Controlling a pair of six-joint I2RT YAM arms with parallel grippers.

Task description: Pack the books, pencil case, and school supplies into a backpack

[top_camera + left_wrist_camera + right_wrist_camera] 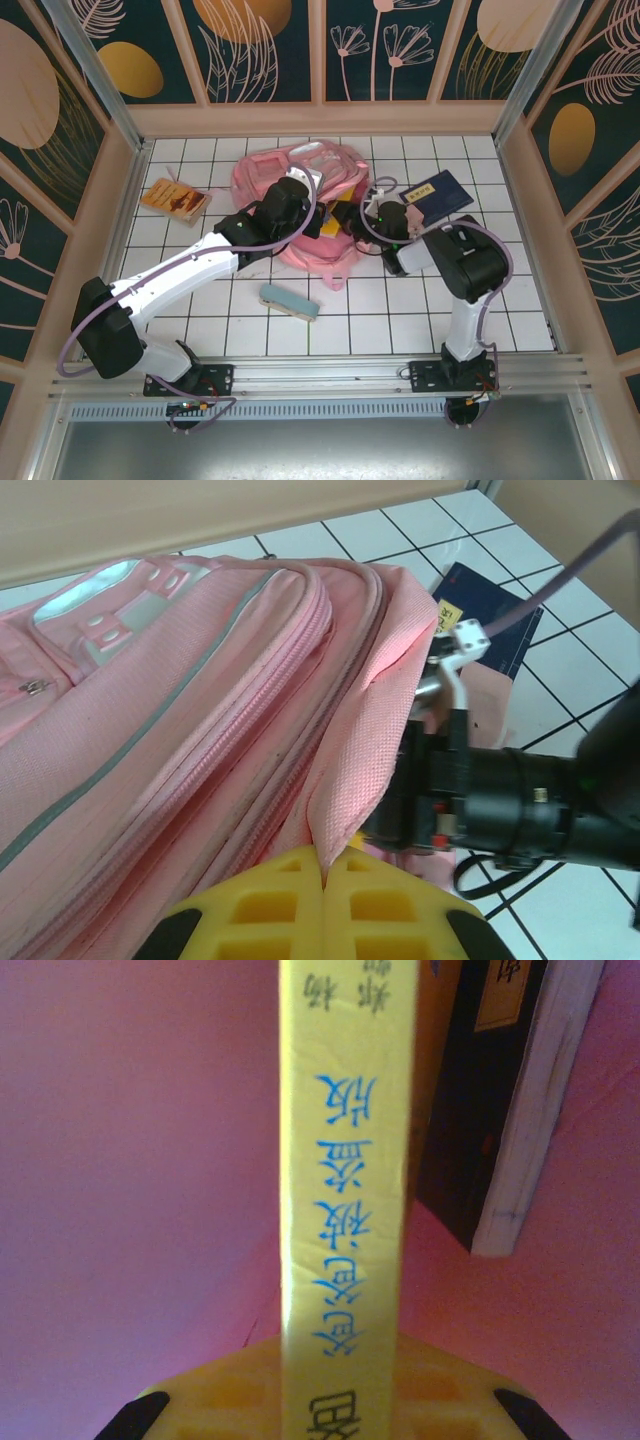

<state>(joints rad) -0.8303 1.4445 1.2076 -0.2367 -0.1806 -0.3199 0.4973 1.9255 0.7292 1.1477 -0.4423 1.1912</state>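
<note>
Top view: places the backpack (300, 185) at centre rear of the tiled table (200, 330); pencil case (290, 301) apart on the tiles in front; orange book (175, 198) to the left, navy book (442, 195) to the right; cannot resolve either grip.
Left wrist view: finds the left gripper (325, 865) pressed together on a fold of the backpack's pink flap.
Right wrist view: finds the right gripper (345, 1380) clamped on a yellow book (345, 1160), spine toward the camera, pink fabric either side, dark book (490, 1090) just beside.

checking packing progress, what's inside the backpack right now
A yellow book, edge-on in the right gripper, and a dark book beside it, pink lining of the backpack around them. Anything deeper is hidden.
</note>
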